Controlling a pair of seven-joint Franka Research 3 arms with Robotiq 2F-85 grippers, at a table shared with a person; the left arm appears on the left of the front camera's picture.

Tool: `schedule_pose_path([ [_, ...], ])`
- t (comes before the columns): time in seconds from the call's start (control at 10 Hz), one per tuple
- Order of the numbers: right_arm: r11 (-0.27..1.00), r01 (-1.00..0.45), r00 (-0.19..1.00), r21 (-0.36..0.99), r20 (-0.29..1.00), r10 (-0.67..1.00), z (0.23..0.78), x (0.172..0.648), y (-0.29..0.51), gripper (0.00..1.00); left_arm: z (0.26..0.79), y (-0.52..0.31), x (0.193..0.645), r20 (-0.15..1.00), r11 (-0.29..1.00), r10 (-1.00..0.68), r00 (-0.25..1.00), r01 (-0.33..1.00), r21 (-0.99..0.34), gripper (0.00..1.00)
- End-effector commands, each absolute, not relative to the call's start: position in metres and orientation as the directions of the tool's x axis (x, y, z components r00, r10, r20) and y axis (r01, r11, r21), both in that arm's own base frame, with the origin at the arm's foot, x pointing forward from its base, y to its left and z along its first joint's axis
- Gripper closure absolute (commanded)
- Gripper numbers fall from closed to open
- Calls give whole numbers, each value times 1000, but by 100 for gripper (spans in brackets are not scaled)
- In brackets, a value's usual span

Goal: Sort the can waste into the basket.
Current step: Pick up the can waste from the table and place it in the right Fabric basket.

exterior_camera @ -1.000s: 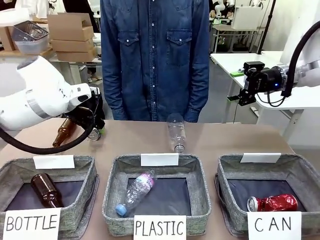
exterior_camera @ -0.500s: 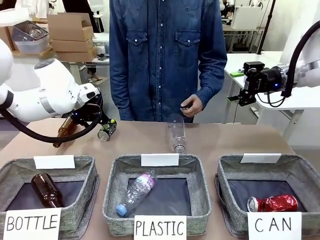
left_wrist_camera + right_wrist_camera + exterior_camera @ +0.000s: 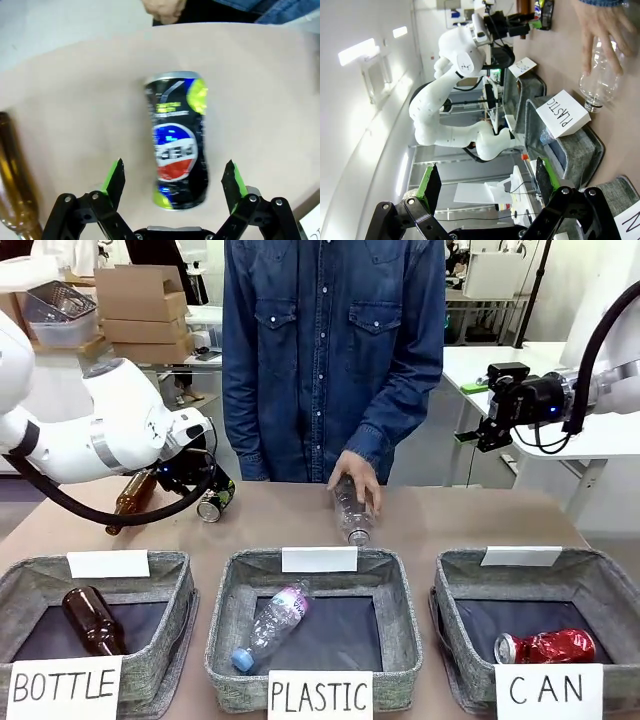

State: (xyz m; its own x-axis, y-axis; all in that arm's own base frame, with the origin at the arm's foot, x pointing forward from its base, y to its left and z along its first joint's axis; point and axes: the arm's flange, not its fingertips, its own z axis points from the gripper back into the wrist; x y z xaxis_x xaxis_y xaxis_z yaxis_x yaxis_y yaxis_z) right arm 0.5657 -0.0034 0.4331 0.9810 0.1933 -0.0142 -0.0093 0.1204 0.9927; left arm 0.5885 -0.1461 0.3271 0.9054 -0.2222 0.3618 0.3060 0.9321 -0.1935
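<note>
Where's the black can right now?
Front view: the black can lies far left on the table, beside a brown bottle, under the open left gripper.

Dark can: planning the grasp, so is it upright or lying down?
Lying on its side. The dark can lies lengthwise on the table, printed side up, between the left gripper's open jaws.

Three baskets sit in a row along my edge of the table (image 3: 480,525): BOTTLE basket (image 3: 170,585) left, PLASTIC basket (image 3: 400,610) middle, CAN basket (image 3: 445,590) right. Binned can (image 3: 547,646) lies in the CAN basket, near its front. One glass bottle (image 3: 92,620) is in BOTTLE and one plastic bottle (image 3: 272,625) in PLASTIC.

Behind BOTTLE, the loose can (image 3: 177,150) lies on its side, with a second glass bottle (image 3: 128,498) just left of it. My left gripper (image 3: 173,170) straddles that can without touching it.

Behind PLASTIC, another plastic bottle (image 3: 352,512) lies on the table with the person's hand (image 3: 355,475) on it. My right gripper (image 3: 478,437) is up high, well behind CAN.
</note>
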Motion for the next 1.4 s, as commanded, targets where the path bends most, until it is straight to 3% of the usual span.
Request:
schedule_pose_path([
  [0.0, 125, -33, 977, 992, 5, 211, 436, 563, -5, 0, 335, -143, 584, 378, 913, -233, 896, 335, -233, 0],
  [0.6, 125, -33, 977, 992, 5, 211, 436, 563, -5, 0, 321, -148, 588, 364, 926, -258, 895, 336, -169, 0],
  [0.7, 125, -33, 977, 992, 5, 211, 436, 563, -5, 0, 319, -148, 587, 366, 924, -269, 891, 346, -161, 39],
  [0.8, 125, -33, 977, 992, 5, 211, 436, 563, -5, 0, 318, -148, 587, 358, 927, -268, 894, 341, -156, 59],
  [0.9, 125, -33, 977, 992, 5, 211, 436, 563, -5, 0, 316, -148, 586, 357, 927, -273, 893, 343, -150, 98],
  [1.2, 125, -33, 977, 992, 5, 211, 436, 563, -5, 0, 310, -147, 583, 356, 929, -286, 890, 348, -123, 100],
  [1.3, 125, -33, 977, 992, 5, 211, 436, 563, -5, 0, 311, -146, 583, 356, 929, -287, 889, 349, -122, 96],
])
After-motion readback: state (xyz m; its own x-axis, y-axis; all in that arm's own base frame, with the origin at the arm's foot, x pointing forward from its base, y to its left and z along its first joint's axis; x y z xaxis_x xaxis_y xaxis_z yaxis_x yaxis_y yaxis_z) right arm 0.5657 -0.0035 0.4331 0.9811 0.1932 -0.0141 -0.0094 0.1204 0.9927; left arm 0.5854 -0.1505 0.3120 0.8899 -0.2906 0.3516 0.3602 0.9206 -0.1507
